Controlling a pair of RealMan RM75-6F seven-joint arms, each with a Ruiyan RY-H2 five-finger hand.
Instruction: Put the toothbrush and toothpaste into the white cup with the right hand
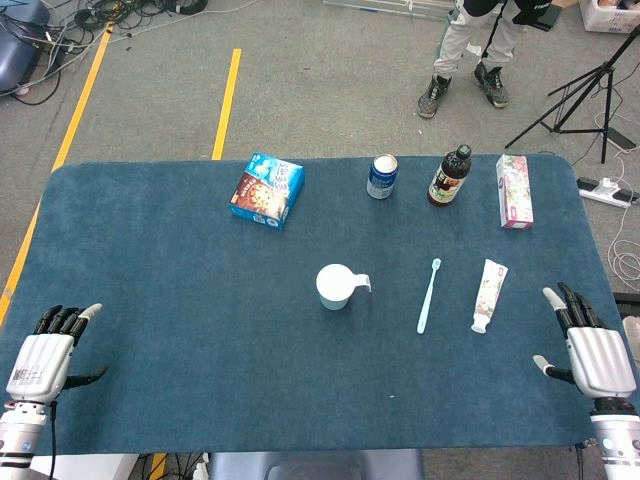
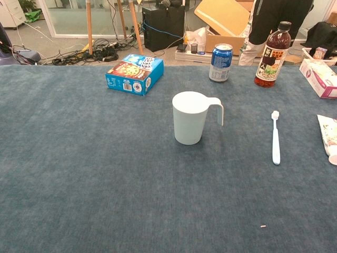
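Note:
A white cup [image 1: 335,286] [image 2: 190,117] stands upright mid-table, its handle toward the right. To its right lies a light blue toothbrush [image 1: 428,296] [image 2: 275,136], head pointing away from me. Further right lies the toothpaste tube [image 1: 488,294] [image 2: 328,134], cap toward me. My right hand [image 1: 588,345] is held open above the table's near right corner, fingers spread, a short way right of the tube and touching nothing. At the near left corner my left hand [image 1: 50,347] is open and empty. Neither hand shows in the chest view.
Along the far side of the blue table [image 1: 180,300] are a blue snack box [image 1: 266,190], a blue can [image 1: 382,176], a dark bottle [image 1: 450,176] and a pink-white box [image 1: 514,190]. A person's legs [image 1: 470,55] and a tripod [image 1: 580,90] stand beyond.

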